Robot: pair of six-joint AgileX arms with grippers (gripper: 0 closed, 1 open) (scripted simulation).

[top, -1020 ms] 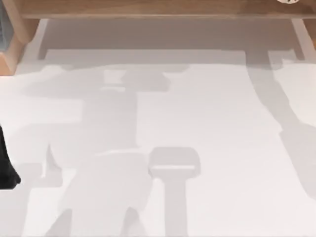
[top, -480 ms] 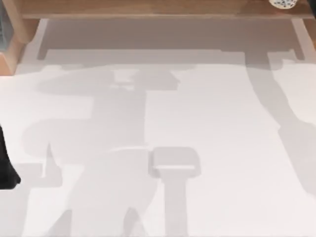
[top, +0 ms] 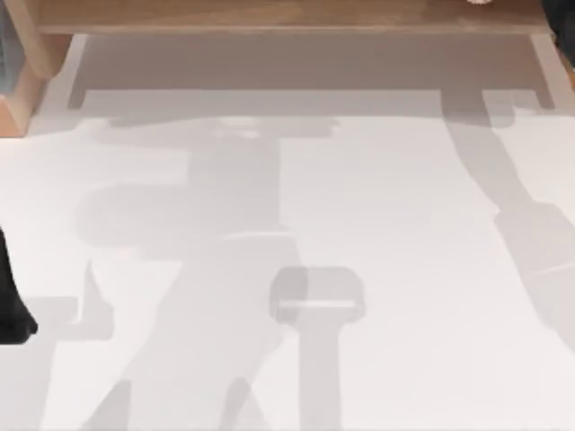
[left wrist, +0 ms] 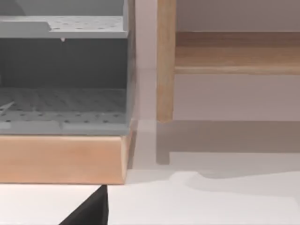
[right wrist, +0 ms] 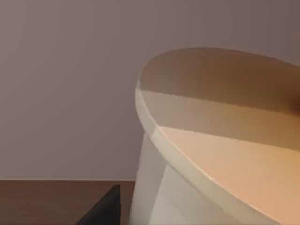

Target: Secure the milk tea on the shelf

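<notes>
From above, the shelf (top: pixel 269 15) runs along the far edge of the counter (top: pixel 377 206), and a sliver of the milk tea (top: pixel 479 2) shows at the very top edge, over the shelf's right-hand part. My right arm is a dark shape at the top right corner, just beside the cup, so it is the nearer arm by far. My left arm sits parked at the counter's left edge.

My left wrist view looks across the counter at a shelf upright (left wrist: pixel 165 61) and a grey perforated rack (left wrist: pixel 63 70) on a wooden base.

In my right wrist view the milk tea (right wrist: pixel 220 154) sits close against the camera, above the brown shelf plank (right wrist: pixel 47 201). I judge my right tool is carrying it, though I cannot tell how far either tool is open.
</notes>
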